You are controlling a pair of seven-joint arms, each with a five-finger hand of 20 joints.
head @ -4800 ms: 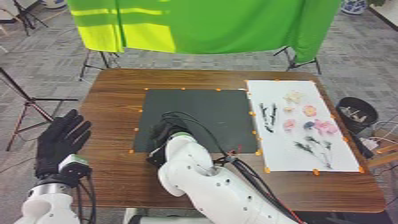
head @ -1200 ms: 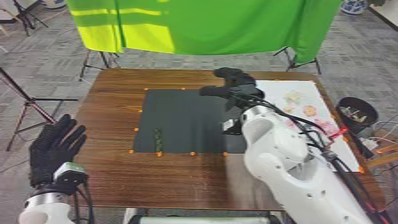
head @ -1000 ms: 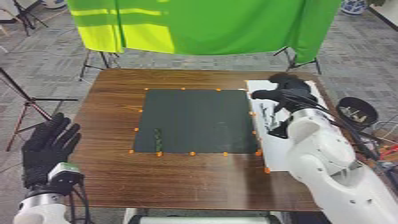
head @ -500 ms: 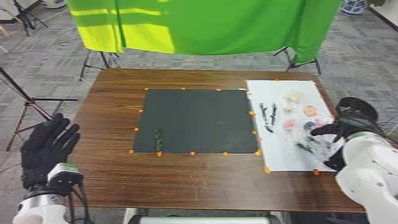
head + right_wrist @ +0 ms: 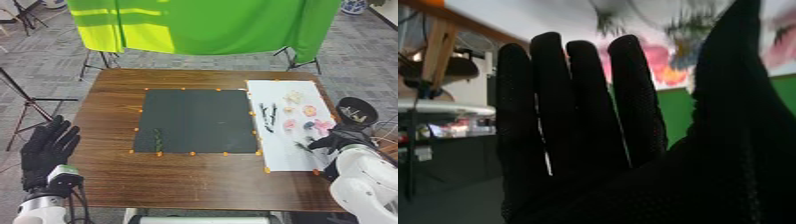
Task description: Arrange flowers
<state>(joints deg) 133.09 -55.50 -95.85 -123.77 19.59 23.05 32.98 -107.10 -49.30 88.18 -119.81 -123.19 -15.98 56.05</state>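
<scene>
- Right hand [image 5: 348,138] is open, fingers straight, with nothing seen in its grasp; it is at the right edge of the sheet [image 5: 282,160], beside the green sprigs [image 5: 303,146].
- One green stem [image 5: 158,141] lies at the near left of the mat [image 5: 200,117], roughly upright along its left side.
- Arranging looks barely begun: the step in hand seems to be picking the next piece, probably a sprig.
- That calls for bringing the fingers over one sprig, pinching its thin stalk and carrying it left to the mat; neighbours could snag and come along.
- Pink flower [image 5: 324,127] lies just beyond the sprigs, the pale flower [image 5: 294,96] at the far end, dark twigs [image 5: 273,114] along the left.
- Right arm comes in from the near right, bent; left hand [image 5: 51,150] waits at the table's left, open, fingers pointing far.
</scene>
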